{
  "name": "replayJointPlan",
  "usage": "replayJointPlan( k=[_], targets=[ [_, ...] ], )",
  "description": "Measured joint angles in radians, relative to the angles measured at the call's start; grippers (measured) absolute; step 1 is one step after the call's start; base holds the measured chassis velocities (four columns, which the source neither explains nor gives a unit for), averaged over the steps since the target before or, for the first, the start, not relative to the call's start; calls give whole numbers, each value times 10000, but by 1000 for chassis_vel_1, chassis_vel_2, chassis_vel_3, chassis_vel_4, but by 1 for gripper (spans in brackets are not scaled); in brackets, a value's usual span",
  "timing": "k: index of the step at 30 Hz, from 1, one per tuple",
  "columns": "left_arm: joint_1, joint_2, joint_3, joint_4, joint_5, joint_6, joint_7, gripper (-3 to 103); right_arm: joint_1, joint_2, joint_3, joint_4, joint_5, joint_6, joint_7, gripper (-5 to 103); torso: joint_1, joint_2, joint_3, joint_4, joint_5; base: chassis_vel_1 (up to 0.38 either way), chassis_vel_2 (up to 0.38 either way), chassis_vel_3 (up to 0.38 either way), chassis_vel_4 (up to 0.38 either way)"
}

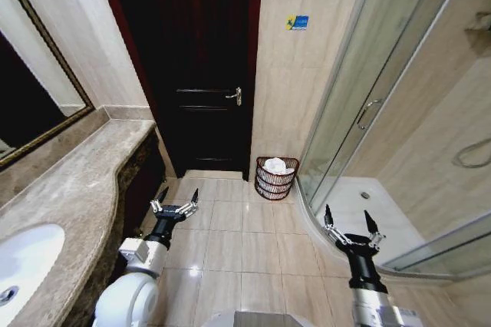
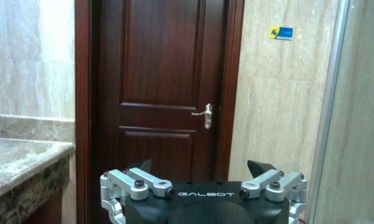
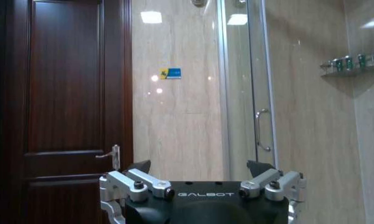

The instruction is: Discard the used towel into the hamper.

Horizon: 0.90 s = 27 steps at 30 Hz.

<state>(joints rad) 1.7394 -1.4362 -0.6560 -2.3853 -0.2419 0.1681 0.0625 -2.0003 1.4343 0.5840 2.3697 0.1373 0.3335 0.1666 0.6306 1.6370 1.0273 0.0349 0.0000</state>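
The hamper (image 1: 275, 178), a small round dark reddish-brown wire basket, stands on the tiled floor against the wall between the door and the shower glass. A white towel (image 1: 278, 166) lies bunched inside it, showing above the rim. My left gripper (image 1: 178, 199) hangs open over the floor tiles, left of the hamper and nearer to me, with nothing in it. My right gripper (image 1: 350, 222) is also open and empty, to the right of the hamper by the shower's curved base. Both open grippers, the left gripper (image 2: 199, 169) and the right gripper (image 3: 199, 168), face the door wall.
A dark wooden door (image 1: 201, 66) with a metal handle (image 1: 235, 96) is shut to the left of the hamper. A marble counter (image 1: 77, 189) with a white sink (image 1: 23, 262) runs along the left. The glass shower enclosure (image 1: 368, 104) fills the right. Open floor tiles (image 1: 245, 242) lie between.
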Motion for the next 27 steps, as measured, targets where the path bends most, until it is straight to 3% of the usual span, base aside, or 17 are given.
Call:
replayJointPlan(
  k=[27],
  targets=[
    [1,0,0,0,0,0,0,100,-1,0,0,0,0,0,0,100,1,3,0,1,0,0,0,0,0]
  ],
)
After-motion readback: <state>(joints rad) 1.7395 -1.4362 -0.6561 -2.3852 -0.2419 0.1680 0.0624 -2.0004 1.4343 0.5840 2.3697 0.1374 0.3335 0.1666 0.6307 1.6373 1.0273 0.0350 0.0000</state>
